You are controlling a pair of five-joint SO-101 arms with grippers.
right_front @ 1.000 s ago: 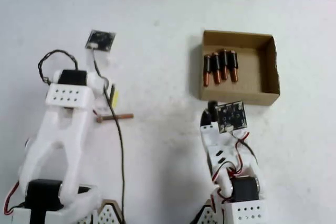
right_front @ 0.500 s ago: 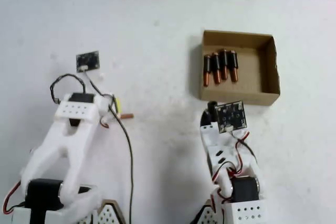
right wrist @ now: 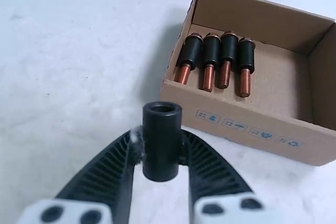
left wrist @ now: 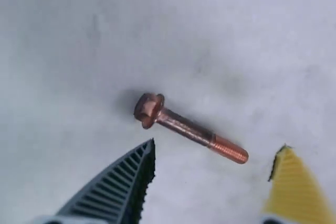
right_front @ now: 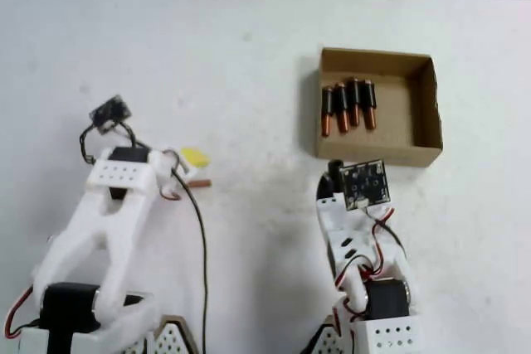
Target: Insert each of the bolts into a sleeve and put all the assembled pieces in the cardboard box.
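A bare copper bolt lies flat on the white table, and my left gripper hangs open just above it, the grey and yellow fingertips on either side of its threaded end. From above, the bolt's tip pokes out beside the left gripper. My right gripper is shut on a black sleeve, held upright with its bore facing up, just in front of the cardboard box. Several bolts with sleeves on them lie side by side in the box.
The box's near wall stands close in front of the right gripper. A black cable trails down the table beside the left arm. Open white table stretches between the two arms and beyond the box.
The left arm has drawn back toward its base and rolled its wrist, so its gripper now covers most of the bolt. The right arm and its sleeve have not moved.
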